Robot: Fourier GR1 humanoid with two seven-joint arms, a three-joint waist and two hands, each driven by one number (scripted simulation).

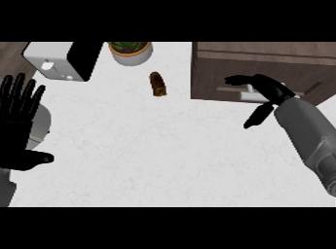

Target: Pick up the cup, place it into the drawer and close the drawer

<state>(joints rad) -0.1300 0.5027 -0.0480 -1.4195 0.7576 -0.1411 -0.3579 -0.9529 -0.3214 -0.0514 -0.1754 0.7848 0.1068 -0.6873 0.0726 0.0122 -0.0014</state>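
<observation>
A brown wooden drawer unit (271,63) fills the upper right of the head view, its front facing the white counter. My right hand (265,87) lies against that front, fingers stretched left and thumb hanging down. A small pale piece (251,95) shows just under the fingers, beside a pale grey handle bar (228,89). I cannot tell whether it is the cup or part of the handle. No cup stands in plain sight on the counter. My left hand (12,121) rests open at the left edge, fingers up.
A small brown object (157,83) lies on the counter (156,146) left of the drawer unit. At the back stand a potted plant (131,50) and a white and black appliance (64,60). A grey round shape (42,121) sits behind my left hand.
</observation>
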